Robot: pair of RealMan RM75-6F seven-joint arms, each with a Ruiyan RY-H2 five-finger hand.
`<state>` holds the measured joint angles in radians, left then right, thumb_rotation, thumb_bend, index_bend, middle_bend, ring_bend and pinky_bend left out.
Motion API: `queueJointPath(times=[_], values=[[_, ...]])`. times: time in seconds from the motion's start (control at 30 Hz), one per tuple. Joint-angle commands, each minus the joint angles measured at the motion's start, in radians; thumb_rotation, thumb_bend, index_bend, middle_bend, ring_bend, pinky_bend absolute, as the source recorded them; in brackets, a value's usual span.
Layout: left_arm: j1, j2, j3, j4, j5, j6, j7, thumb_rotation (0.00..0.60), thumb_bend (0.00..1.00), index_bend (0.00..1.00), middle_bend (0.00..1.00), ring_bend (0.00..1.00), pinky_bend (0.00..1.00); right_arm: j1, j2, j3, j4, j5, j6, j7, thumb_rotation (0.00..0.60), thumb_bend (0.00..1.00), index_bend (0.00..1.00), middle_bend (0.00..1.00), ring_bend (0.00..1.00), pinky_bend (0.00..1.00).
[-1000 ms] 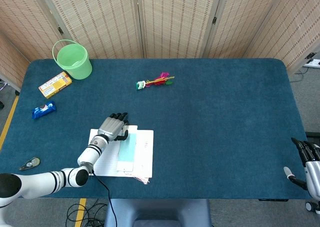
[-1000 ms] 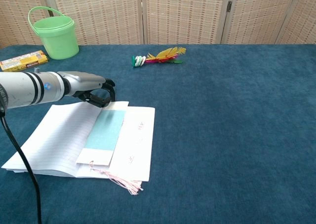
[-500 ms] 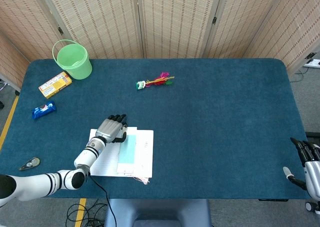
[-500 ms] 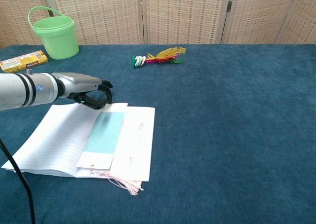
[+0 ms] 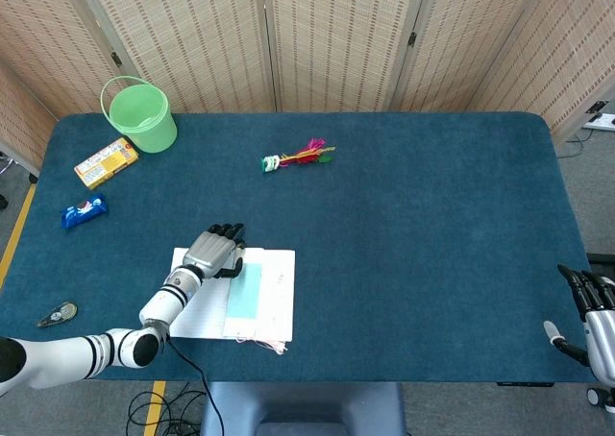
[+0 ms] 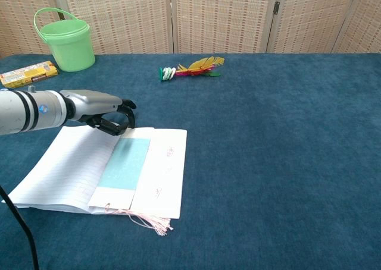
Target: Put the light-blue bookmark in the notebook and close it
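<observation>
The notebook [image 5: 274, 287] [image 6: 71, 169] lies open near the table's front left, with lined pages on its left and a white page on its right. The light-blue bookmark [image 5: 243, 289] [image 6: 125, 162] lies flat along the middle fold, and its pink tassel [image 5: 273, 344] [image 6: 150, 222] trails over the near edge. My left hand [image 5: 216, 251] [image 6: 106, 111] is at the notebook's far edge, at the bookmark's top, fingers curved and pinching its end. My right hand [image 5: 596, 316] hangs off the table's front right corner, fingers apart and empty.
A green bucket [image 5: 140, 115] [image 6: 64, 39] stands at the far left corner, with a yellow box [image 5: 106, 161] [image 6: 28, 73] and a blue packet [image 5: 84, 210] near it. A feathered toy [image 5: 298, 157] [image 6: 189, 68] lies mid-back. A small object [image 5: 58, 313] sits front left.
My left hand has drawn back slightly toward the near edge, drawing the bookmark along by its top. The bookmark and its page have settled flatter. The right hand has not moved.
</observation>
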<state>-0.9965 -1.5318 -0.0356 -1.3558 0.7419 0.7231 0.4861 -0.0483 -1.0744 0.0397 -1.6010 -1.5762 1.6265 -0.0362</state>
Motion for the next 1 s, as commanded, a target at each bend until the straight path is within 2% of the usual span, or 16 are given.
queueJointPath(times=[0.03,0.37,0.57,0.6,0.63,0.67,0.77,0.8,0.87,1.0], values=[[0.002,0.002,0.001,-0.001,0.004,0.0,-0.003,0.204,0.62,0.28,0.0,0.0,0.13,0.0,0.0,0.0,-0.001,-0.001,0.0,-0.001,0.6,0.19,0.13,0.2,0.15,0.24],[0.009,0.011,-0.006,-0.009,0.021,0.005,-0.024,0.205,0.62,0.27,0.0,0.0,0.13,-0.001,0.002,0.0,-0.003,0.0,0.001,-0.003,0.6,0.19,0.13,0.2,0.15,0.24],[0.05,0.056,-0.027,-0.055,0.09,0.051,-0.099,0.211,0.62,0.23,0.0,0.0,0.13,-0.004,0.007,0.002,-0.006,-0.003,0.01,-0.003,0.6,0.19,0.13,0.2,0.15,0.24],[0.065,0.07,-0.03,-0.065,0.111,0.061,-0.123,0.23,0.62,0.22,0.0,0.0,0.13,-0.004,0.009,0.003,-0.007,-0.003,0.012,-0.003,0.6,0.19,0.13,0.2,0.15,0.24],[0.076,0.082,-0.031,-0.073,0.13,0.07,-0.142,0.274,0.61,0.22,0.0,0.0,0.13,-0.005,0.011,0.003,-0.008,-0.003,0.014,-0.003,0.6,0.19,0.13,0.2,0.15,0.24],[0.091,0.099,-0.03,-0.084,0.158,0.08,-0.165,0.358,0.61,0.21,0.0,0.0,0.13,-0.006,0.013,0.004,-0.009,-0.004,0.016,-0.003,0.6,0.19,0.13,0.2,0.15,0.24],[0.134,0.144,-0.02,-0.112,0.237,0.119,-0.217,0.536,0.6,0.21,0.0,0.0,0.13,-0.004,0.019,0.005,-0.01,-0.007,0.017,-0.006,0.6,0.19,0.13,0.2,0.15,0.24],[0.147,0.158,-0.016,-0.121,0.263,0.131,-0.235,0.568,0.59,0.2,0.0,0.0,0.13,-0.003,0.02,0.005,-0.011,-0.009,0.016,-0.008,0.6,0.19,0.13,0.2,0.15,0.24],[0.173,0.187,-0.005,-0.137,0.317,0.151,-0.275,0.6,0.55,0.2,0.0,0.0,0.13,0.0,0.021,0.005,-0.012,-0.012,0.013,-0.01,0.6,0.19,0.13,0.2,0.15,0.24],[0.233,0.235,0.027,-0.141,0.465,0.218,-0.368,0.6,0.47,0.2,0.0,0.0,0.13,0.007,0.023,0.006,-0.019,-0.021,0.008,-0.016,0.6,0.19,0.13,0.2,0.15,0.24]])
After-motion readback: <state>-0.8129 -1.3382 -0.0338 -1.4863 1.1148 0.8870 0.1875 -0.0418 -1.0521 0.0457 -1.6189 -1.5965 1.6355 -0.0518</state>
